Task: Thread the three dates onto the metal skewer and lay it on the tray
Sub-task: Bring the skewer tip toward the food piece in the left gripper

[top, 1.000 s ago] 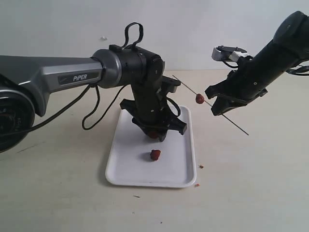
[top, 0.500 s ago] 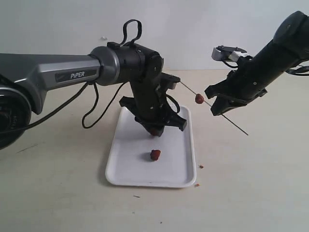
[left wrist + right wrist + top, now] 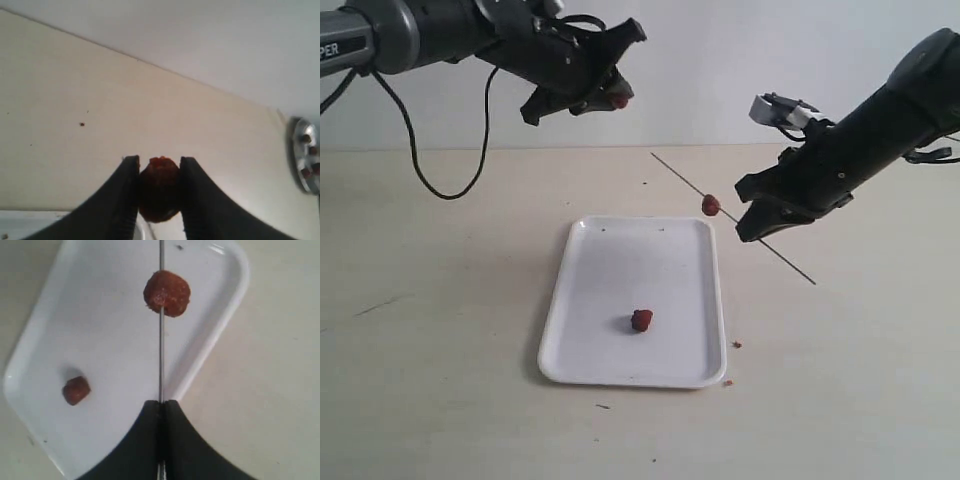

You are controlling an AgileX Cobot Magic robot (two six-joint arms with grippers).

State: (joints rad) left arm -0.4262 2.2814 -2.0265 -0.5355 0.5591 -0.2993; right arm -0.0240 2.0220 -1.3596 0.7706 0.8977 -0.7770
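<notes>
Your worktop [image 3: 440,380] is a pale beige surface with the white tray [image 3: 582,300] lying flat near its middle.

Your left arm reaches in high from the left of the exterior view. Its left gripper [image 3: 610,95] hangs in the air well above the worktop, beyond the tray's far edge. It is clamped on the held date [image 3: 159,187], which sits between the two black fingers [image 3: 125,195] with its top poking out past the tips.

Your right arm comes in from the right. Its right gripper [image 3: 161,407] is pinched tight on the skewer [image 3: 680,176], jaws meeting around the rod. The skewer is off the worktop and slants. One end points up and away over the tray's far right corner, and the other sticks out behind the gripper towards the right.

The threaded date [image 3: 167,292] sits on the skewer, a little way out from the fingertips and above the tray's far right corner.

The loose date [image 3: 641,320] lies on the tray, in its near half, well apart from both grippers.

A few crumbs [image 3: 737,345] lie on the worktop just beside the tray's near right corner.
</notes>
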